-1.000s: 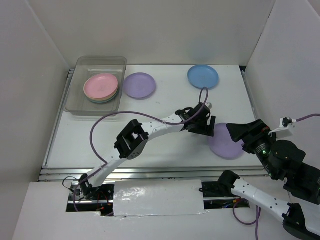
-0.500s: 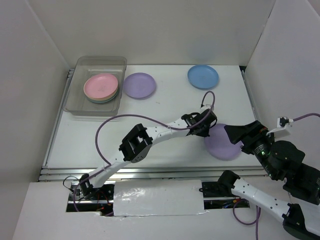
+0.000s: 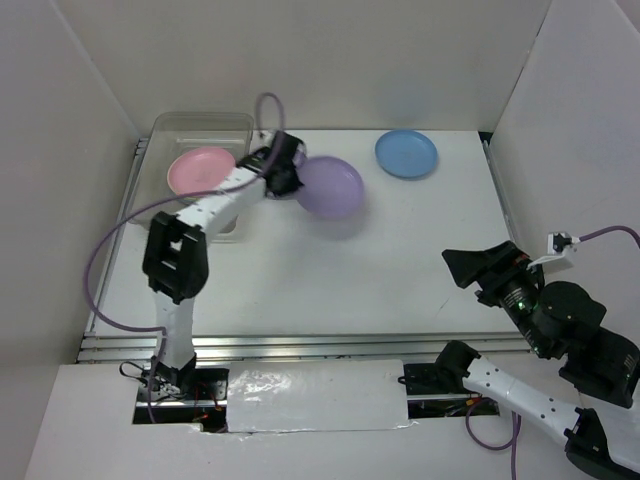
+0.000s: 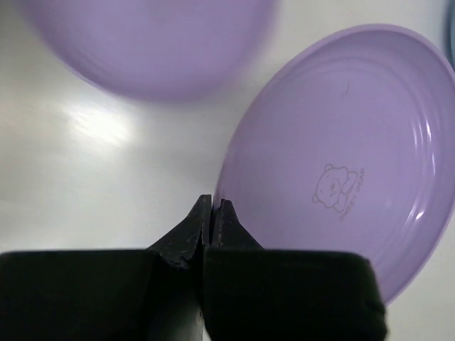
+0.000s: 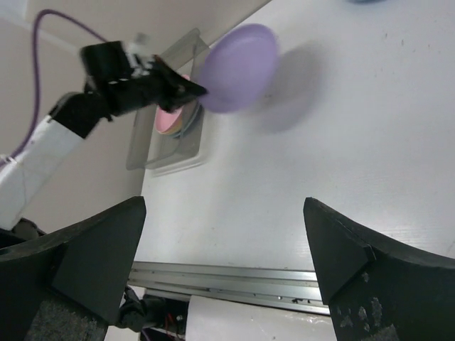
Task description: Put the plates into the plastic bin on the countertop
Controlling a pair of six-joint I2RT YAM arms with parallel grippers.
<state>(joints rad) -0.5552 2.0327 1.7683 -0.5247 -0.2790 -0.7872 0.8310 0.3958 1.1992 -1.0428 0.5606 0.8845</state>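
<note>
My left gripper [image 3: 283, 166] [image 4: 213, 204] is shut on the rim of a lilac plate [image 3: 332, 187] [image 4: 341, 177] and holds it tilted in the air just right of the plastic bin [image 3: 200, 124]. A second lilac plate [image 4: 149, 42] lies blurred on the countertop [image 3: 400, 270] below it. In the bin a pink plate [image 3: 200, 170] tops a small stack. A blue plate [image 3: 406, 153] lies at the far right. My right gripper [image 3: 466, 275] [image 5: 224, 206] hangs open and empty over the near right, where its view shows the held lilac plate [image 5: 238, 67].
White walls close in the left, back and right sides. A metal rail [image 3: 300, 345] runs along the near edge. The left arm's purple cable [image 3: 110, 260] loops over the left of the countertop.
The left gripper shut on the lilac plate at the near right, lifted it and swung it to the far left beside the bin. The right arm barely moved.
</note>
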